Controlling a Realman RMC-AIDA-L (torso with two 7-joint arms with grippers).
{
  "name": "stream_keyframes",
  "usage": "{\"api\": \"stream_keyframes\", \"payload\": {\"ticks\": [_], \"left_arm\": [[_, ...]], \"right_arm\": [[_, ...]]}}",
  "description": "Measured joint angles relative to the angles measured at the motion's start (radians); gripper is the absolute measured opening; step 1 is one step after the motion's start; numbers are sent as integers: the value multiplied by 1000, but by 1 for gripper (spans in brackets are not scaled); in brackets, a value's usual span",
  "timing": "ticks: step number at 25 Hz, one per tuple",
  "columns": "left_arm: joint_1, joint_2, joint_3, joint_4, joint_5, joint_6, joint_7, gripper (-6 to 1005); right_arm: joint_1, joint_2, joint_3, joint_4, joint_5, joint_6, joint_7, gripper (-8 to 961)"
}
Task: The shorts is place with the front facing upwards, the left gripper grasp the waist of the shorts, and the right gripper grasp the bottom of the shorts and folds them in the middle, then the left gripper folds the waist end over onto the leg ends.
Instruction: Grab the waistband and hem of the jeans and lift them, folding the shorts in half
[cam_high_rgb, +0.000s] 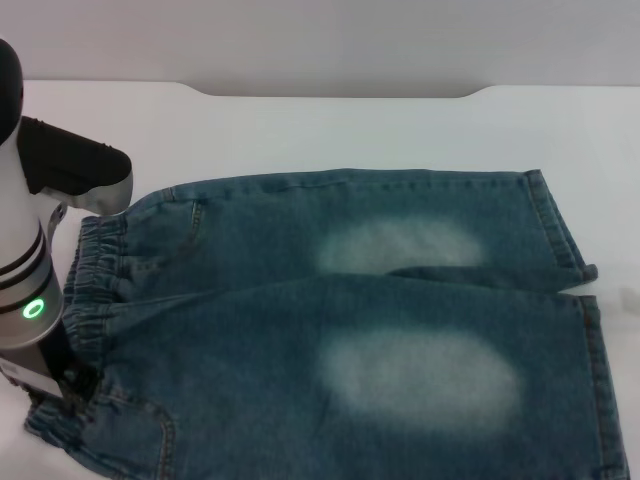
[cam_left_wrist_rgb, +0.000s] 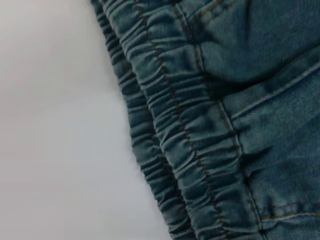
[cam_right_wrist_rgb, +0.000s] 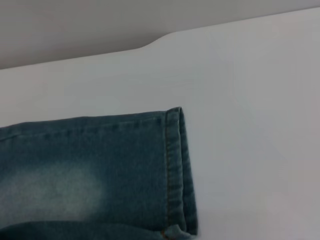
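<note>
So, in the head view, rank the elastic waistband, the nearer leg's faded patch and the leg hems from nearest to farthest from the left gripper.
1. Waistband: right by the left gripper, at the shorts' left end.
2. Nearer leg's faded patch: mid-leg, toward the right.
3. Leg hems: far right end of the shorts.

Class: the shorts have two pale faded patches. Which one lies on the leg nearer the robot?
The larger patch on the shorts, low in the head view; the smaller patch lies on the farther leg.
</note>
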Motion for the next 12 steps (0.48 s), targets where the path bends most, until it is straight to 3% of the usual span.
{"api": "stream_keyframes", "payload": {"ticks": [2,7,12], "left_arm": [[-2,-1,0,-12,0,0,-2,409],[-3,-2,1,-36,1,0,-7,145],[-3,-2,1,-59,1,-2,-8,89]], "right_arm": [[0,0,1,0,0,0,0,729],[1,0,2,-1,0,0,0,729],[1,0,2,-3,0,0,0,729]]}}
